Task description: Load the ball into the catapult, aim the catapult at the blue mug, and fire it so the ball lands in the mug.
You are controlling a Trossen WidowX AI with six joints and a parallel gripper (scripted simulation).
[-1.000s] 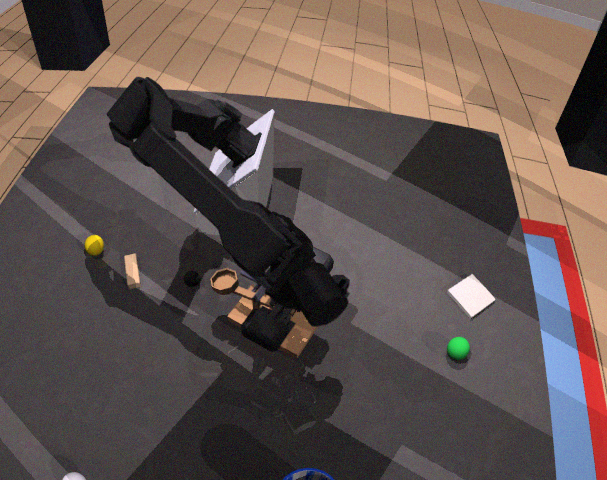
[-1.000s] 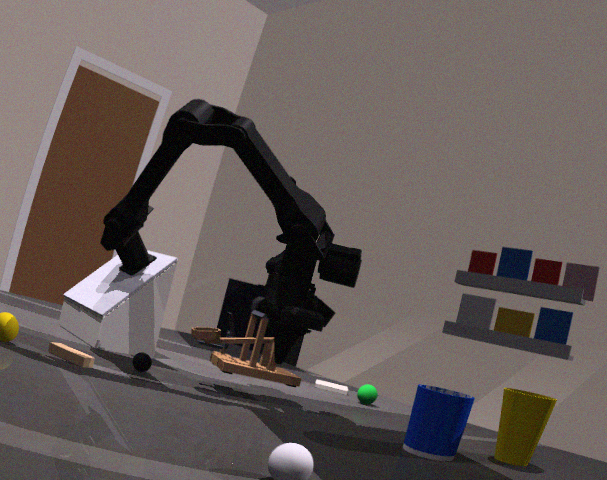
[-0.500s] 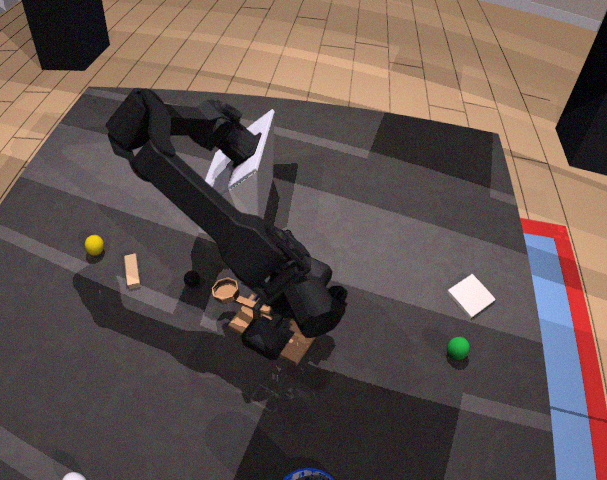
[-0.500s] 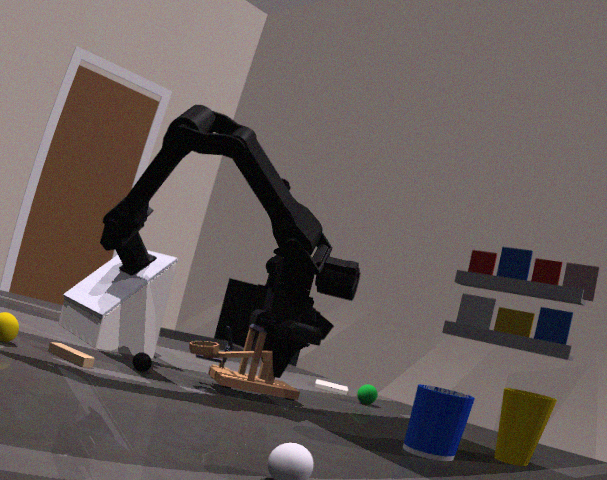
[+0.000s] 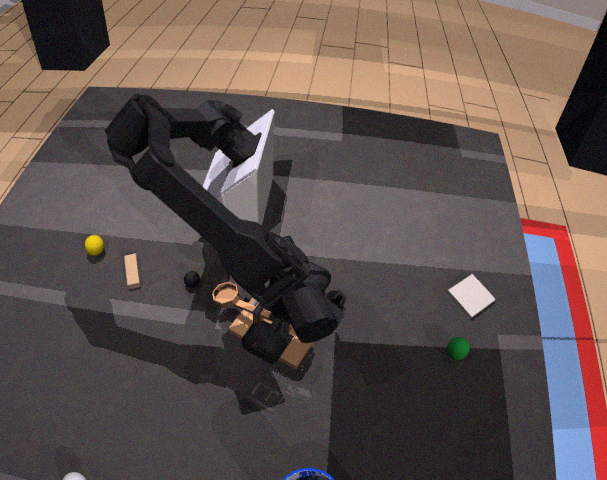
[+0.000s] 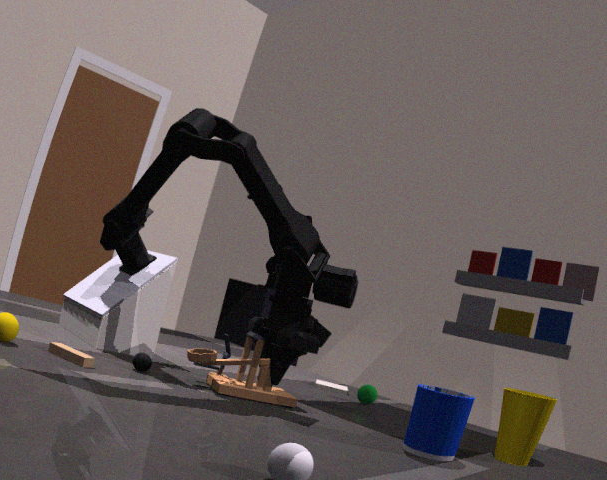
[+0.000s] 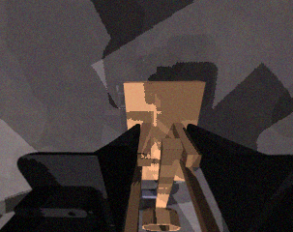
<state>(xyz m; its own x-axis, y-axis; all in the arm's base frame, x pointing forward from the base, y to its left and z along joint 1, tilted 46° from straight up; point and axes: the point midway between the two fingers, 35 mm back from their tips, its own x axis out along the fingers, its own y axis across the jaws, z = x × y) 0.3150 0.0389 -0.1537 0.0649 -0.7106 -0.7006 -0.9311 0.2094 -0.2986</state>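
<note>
The wooden catapult [image 5: 295, 353] [image 6: 251, 392] [image 7: 177, 99] is upright, with its cup end toward the black ball and its other end roughly toward the blue mug. My gripper [image 7: 163, 128] is shut on the catapult's upright frame, one finger on each side. Whether the base touches the table is unclear. The cup [image 5: 225, 293] [image 6: 202, 355] [image 7: 161, 219] shows no ball in it. A black ball [image 5: 191, 279] [image 6: 142, 361] lies on the table behind the cup. The blue mug [image 5: 308, 470] [image 6: 437, 423] stands upright near the front; its inside is mostly hidden.
A yellow ball [image 5: 94, 244] [image 6: 5, 326] and a wood block [image 5: 131, 270] [image 6: 71, 354] lie left. A green ball [image 5: 458, 348] [image 6: 367, 394] and white tile [image 5: 471, 295] lie right. A white ball [image 5: 74, 475] [image 6: 290, 461] is at the front. A yellow cup [image 6: 524, 426] stands beside the mug.
</note>
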